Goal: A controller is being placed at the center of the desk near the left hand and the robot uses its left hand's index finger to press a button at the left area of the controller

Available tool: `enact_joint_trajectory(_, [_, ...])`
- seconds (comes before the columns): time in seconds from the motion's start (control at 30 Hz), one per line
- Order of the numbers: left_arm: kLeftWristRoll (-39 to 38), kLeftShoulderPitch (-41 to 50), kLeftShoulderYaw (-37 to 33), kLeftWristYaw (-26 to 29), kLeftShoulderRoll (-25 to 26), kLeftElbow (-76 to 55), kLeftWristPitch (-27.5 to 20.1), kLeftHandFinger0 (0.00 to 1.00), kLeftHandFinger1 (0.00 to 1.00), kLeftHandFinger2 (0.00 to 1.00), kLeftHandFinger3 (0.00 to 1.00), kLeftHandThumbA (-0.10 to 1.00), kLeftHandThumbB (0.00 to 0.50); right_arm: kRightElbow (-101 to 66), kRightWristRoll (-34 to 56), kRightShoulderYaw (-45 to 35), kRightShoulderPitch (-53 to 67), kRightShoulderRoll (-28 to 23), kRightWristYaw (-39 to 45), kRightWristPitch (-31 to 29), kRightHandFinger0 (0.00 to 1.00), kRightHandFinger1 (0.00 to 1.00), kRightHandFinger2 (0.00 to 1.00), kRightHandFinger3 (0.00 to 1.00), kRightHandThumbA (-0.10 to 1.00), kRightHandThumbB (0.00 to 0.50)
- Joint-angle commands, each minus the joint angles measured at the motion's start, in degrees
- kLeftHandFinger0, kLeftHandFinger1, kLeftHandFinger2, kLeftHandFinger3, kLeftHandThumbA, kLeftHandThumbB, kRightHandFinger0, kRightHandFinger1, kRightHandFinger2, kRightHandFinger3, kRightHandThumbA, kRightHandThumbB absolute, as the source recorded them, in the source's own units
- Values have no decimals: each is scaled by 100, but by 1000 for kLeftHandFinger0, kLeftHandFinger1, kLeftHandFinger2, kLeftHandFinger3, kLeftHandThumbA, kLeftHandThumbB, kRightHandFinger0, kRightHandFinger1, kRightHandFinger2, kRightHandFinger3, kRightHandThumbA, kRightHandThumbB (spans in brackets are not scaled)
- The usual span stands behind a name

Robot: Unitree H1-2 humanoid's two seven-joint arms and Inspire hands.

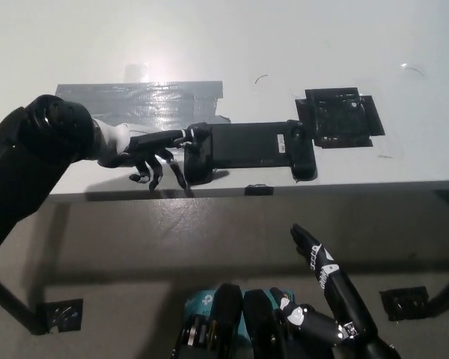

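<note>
Black controller point(248, 150) is lying flat and lengthwise on the white desk point(284, 45), close to the desk's near edge and roughly in the middle of it. The left hand point(146, 149) is right at the controller's left end, with one finger stretched straight out so its tip touches the left grip area, while the other fingers hang spread and curled down toward the desk, holding nothing. There's a wide patch of grey tape point(146, 101) on the desk behind that hand, and a small black square pad point(337, 116) taped down just past the controller's right end. The right hand point(331, 288) is hanging out low below the desk edge, fingers extended and empty.
</note>
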Motion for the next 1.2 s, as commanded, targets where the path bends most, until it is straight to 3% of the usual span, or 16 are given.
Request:
enact_joint_trajectory(0.0, [177, 554, -348, -939, 63, 220, 203, 0, 127, 527, 1000, 1000, 495, -114, -7, -27, -92, 23, 26, -96, 1000, 1000, 1000, 1000, 630, 212])
enact_joint_trajectory(0.1, [-37, 575, -166, -908, 104, -51, 203, 9, 213, 571, 1000, 1000, 474, -135, -18, -10, -49, 9, 37, -85, 1000, 1000, 1000, 1000, 621, 207])
enact_joint_trajectory(0.2, [-319, 524, 122, -871, 141, -333, 203, 3, 110, 423, 1000, 1000, 464, -135, -7, -11, -75, 3, 51, -49, 1000, 1000, 1000, 1000, 619, 216])
enact_joint_trajectory(0.23, [-479, 489, 263, -857, 145, -418, 203, 2, 111, 424, 1000, 1000, 464, -130, 6, -18, -80, 0, 52, -58, 1000, 1000, 1000, 1000, 617, 217])
enact_joint_trajectory(0.37, [-1593, 386, 689, -629, 235, -803, 203, 0, 128, 447, 1000, 1000, 467, -159, 4, -21, -52, -11, 52, -51, 1000, 1000, 1000, 1000, 594, 216])
enact_joint_trajectory(0.53, [-3060, 327, 976, 35, 556, -1717, 203, 0, 2, 350, 1000, 1000, 476, -139, 45, -9, -49, 4, 72, -6, 1000, 1000, 1000, 1000, 578, 219])
enact_joint_trajectory(0.7, [-4829, 505, 1124, 778, 948, -2605, 203, 0, 112, 456, 1000, 1000, 464, -130, 82, -4, -66, 14, 85, -6, 1000, 1000, 1000, 1000, 546, 219])
enact_joint_trajectory(0.77, [-4984, 648, 1294, 836, 974, -2828, 203, 0, 116, 414, 1000, 1000, 465, -133, 91, -2, -66, 18, 88, -9, 1000, 1000, 1000, 1000, 541, 218])
enact_joint_trajectory(0.83, [-4902, 1203, 1771, 1206, 866, -3557, 203, 0, 69, 315, 1000, 1000, 418, -166, 91, 15, 4, -11, 110, -27, 1000, 1000, 1000, 1000, 538, 216])
enact_joint_trajectory(0.9, [-4006, 1894, 2398, 1286, 543, -4300, 203, 19, 83, 280, 1000, 1000, 385, -148, 61, 49, 22, -14, 124, -37, 1000, 1000, 1000, 1000, 544, 216])
enact_joint_trajectory(0.97, [-3514, 2556, 2815, 1614, 203, -4861, 203, 226, 123, 228, 1000, 1000, 345, -96, 89, 72, -40, -5, 160, -40, 1000, 1000, 1000, 1000, 547, 208])
enact_joint_trajectory(1.0, [-3276, 2894, 2961, 1798, 25, -5102, 203, 406, 219, 254, 1000, 1000, 329, -83, 118, 75, -48, -1, 171, -45, 1000, 1000, 1000, 1000, 544, 202])
enact_joint_trajectory(1.03, [-2754, 3479, 3173, 2060, -349, -5433, 156, 575, 425, 471, 1000, 1000, 311, -91, 136, 67, -27, -5, 170, -45, 1000, 1000, 1000, 1000, 545, 199])
enact_joint_trajectory(1.07, [-2527, 3739, 3231, 2176, -519, -5505, 59, 710, 584, 589, 1000, 1000, 308, -106, 135, 60, -11, -10, 164, -36, 1000, 1000, 1000, 1000, 557, 196])
enact_joint_trajectory(1.13, [-1921, 4518, 3244, 2480, -958, -5438, -642, 1000, 1000, 1000, 1000, 1000, 292, -133, 121, 36, 28, -4, 126, -22, 1000, 1000, 1000, 1000, 589, 183])
enact_joint_trajectory(1.17, [-1701, 4731, 3246, 2534, -1084, -5373, -884, 1000, 1000, 1000, 1000, 1000, 285, -118, 130, 28, 34, 6, 117, -28, 1000, 1000, 1000, 1000, 598, 177])
